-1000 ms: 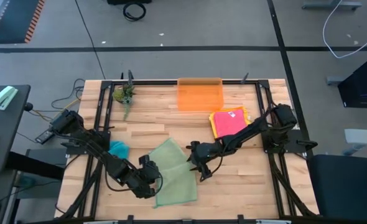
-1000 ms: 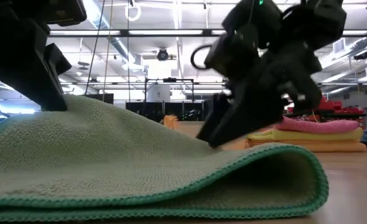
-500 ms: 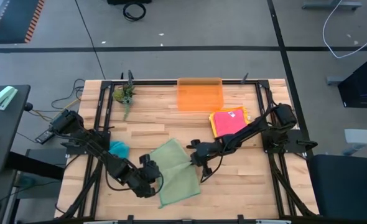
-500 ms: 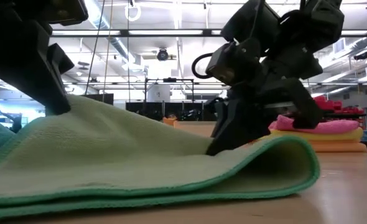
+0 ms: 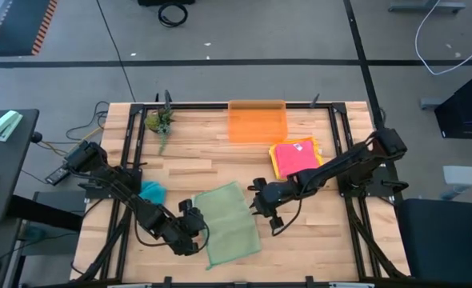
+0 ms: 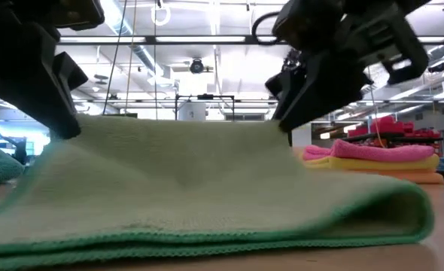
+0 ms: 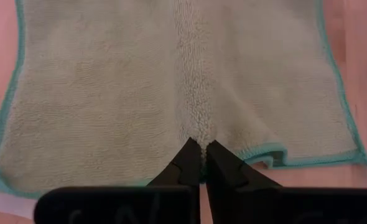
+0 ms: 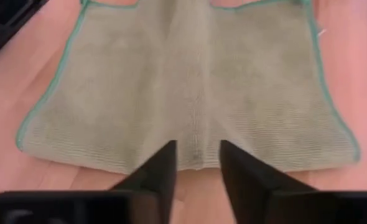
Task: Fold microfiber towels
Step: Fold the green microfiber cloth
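High view: sage green towel stretched between left gripper, pinching edge, and right gripper, parted at opposite edge

Sage green towel nappy matt cloth; table smooth wood.

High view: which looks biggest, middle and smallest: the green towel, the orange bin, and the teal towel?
1. Green towel, held partly up off the table.
2. Orange bin, a bit smaller, though fairly close to the green towel.
3. Teal towel, clearly smallest; it is bunched up and partly hidden by the left arm.
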Action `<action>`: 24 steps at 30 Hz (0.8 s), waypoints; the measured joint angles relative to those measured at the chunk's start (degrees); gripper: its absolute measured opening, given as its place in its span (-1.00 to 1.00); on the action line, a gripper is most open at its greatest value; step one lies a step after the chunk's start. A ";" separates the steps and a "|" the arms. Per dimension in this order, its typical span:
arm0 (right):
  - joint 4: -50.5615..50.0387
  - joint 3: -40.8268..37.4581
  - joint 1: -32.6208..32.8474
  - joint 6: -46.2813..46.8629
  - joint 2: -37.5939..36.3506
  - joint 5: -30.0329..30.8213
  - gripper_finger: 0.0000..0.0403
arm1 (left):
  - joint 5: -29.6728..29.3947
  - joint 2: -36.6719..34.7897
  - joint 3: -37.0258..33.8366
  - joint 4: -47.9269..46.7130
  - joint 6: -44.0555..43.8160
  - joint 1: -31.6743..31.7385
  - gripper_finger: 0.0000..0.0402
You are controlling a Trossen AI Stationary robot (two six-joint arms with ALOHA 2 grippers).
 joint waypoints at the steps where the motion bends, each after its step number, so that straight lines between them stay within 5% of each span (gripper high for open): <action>1: -0.45 0.00 0.20 0.17 -0.77 0.86 -0.38 | 0.01 0.00 0.00 0.09 0.00 0.00 -0.93; 6: -2.18 0.00 1.09 -2.44 -4.36 3.01 0.10 | -0.02 0.00 0.00 0.08 -0.28 0.02 -0.95; 10: -1.85 0.00 2.77 -4.74 -8.48 2.81 0.25 | -0.04 0.00 0.00 0.10 -0.07 0.01 -0.94; 13: -1.84 0.00 4.62 -7.71 -11.75 2.74 0.05 | -0.07 0.02 0.00 0.12 -0.02 0.00 -0.91; 18: -1.80 0.04 9.82 -16.53 -17.07 1.30 -0.84 | -0.17 0.02 0.00 0.12 -0.02 0.02 -0.95; 24: -0.31 0.05 14.80 -21.46 -20.57 3.08 -0.98 | -0.20 0.02 0.00 0.14 1.42 0.02 -0.90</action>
